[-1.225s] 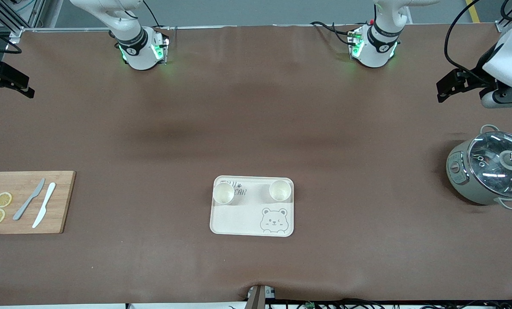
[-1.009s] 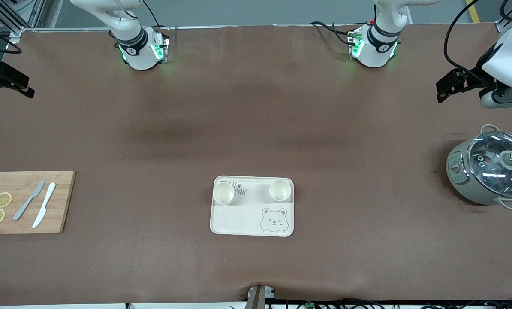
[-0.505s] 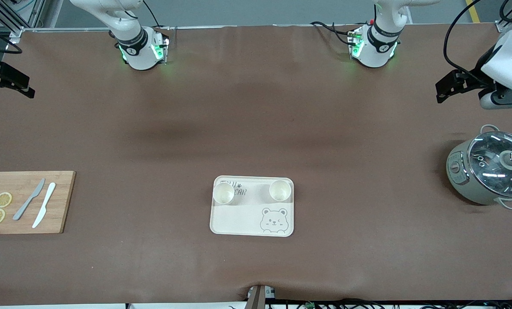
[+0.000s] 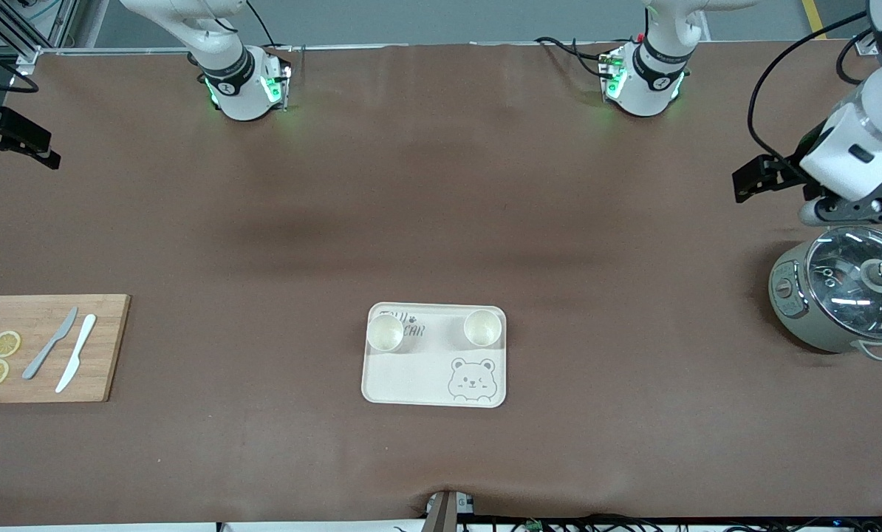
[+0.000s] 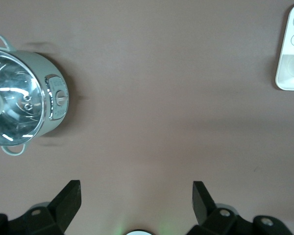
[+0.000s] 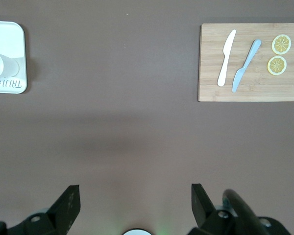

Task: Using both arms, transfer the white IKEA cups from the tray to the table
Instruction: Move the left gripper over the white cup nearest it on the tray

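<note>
Two white cups stand upright on the cream bear-printed tray (image 4: 411, 384), along its edge farther from the front camera. One cup (image 4: 385, 332) is toward the right arm's end, the other cup (image 4: 482, 328) toward the left arm's end. My left gripper (image 4: 751, 179) is open and empty, up in the air near the pot at the left arm's end; its fingers (image 5: 68, 198) spread wide in the left wrist view. My right gripper (image 4: 35, 151) is open and empty, high over the right arm's end of the table. The right wrist view shows a tray corner (image 6: 12, 85).
A grey-green pot with a glass lid (image 4: 843, 292) stands at the left arm's end. A bamboo cutting board (image 4: 105, 347) with two knives and two lemon slices lies at the right arm's end. Bare brown table surrounds the tray.
My left gripper has swung closer to the pot and a little toward the table's middle. The right arm, cups and tray have not moved.
</note>
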